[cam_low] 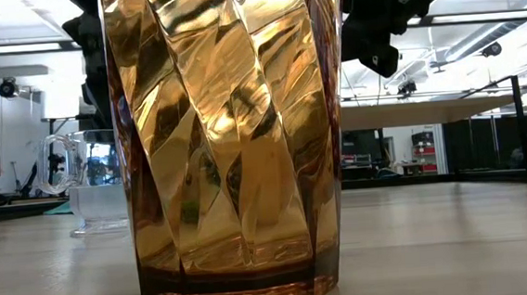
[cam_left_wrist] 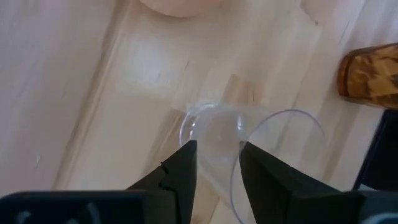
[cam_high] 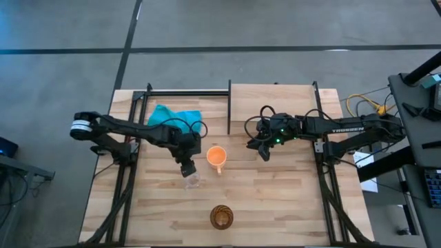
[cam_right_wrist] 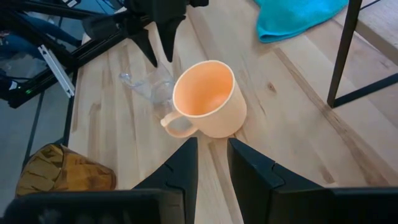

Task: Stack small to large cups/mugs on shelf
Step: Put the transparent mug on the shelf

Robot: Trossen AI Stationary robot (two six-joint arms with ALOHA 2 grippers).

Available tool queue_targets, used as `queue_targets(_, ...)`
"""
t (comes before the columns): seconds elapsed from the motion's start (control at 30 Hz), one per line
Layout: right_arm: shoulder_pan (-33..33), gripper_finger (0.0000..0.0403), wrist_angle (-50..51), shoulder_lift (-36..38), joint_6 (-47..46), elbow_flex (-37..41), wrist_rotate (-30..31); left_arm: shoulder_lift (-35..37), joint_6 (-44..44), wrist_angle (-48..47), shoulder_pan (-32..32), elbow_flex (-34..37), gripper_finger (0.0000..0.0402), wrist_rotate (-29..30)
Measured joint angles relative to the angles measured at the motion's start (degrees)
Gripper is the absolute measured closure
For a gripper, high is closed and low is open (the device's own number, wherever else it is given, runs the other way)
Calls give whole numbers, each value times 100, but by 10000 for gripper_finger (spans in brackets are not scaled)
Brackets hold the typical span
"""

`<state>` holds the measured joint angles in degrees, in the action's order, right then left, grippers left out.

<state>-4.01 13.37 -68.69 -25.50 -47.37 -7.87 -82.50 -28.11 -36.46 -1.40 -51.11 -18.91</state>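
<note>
The left hand [cam_high: 187,169], fingers apart, straddles the clear glass cup [cam_high: 191,180] standing just left of the orange mug [cam_high: 216,157] mid-bench. Slick glass could slip or tip. The right hand [cam_high: 262,150] waits, nearly closed, empty.

The orange mug [cam_high: 216,156] sits mid-table, the clear glass cup [cam_high: 191,180] just beside it toward the front left, under the left gripper [cam_high: 187,169]. The brown cup [cam_high: 221,217] stands alone near the front edge. The cloth [cam_high: 173,116] lies back left, the shelf [cam_high: 275,103] back right, and the right gripper [cam_high: 262,151] is right of the mug.
</note>
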Motion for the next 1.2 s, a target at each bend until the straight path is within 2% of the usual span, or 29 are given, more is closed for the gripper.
queue_targets(0.33, 0, 321, -14, 2, 0, 0, 1, 90, -3, 2, 4, -73, 301, 178)
queue_targets(0.63, 0, 321, -21, 2, 0, 0, 3, 42, -1, -3, 8, -72, 392, 185)
queue_targets(0.83, 0, 321, -23, 2, 0, 0, 3, 73, -1, -12, 6, -187, 400, 185)
queue_targets(1.0, 0, 321, -30, 2, -140, 0, 3, 94, -5, -178, 6, -747, 401, 185)
queue_targets(1.1, 0, 321, -32, 2, -288, 0, 1, 101, -3, -914, -4, -1367, 401, 208)
queue_targets(1.2, 0, 321, -34, 2, -337, 0, 3, 101, 2, -1711, -9, -2037, 401, 553)
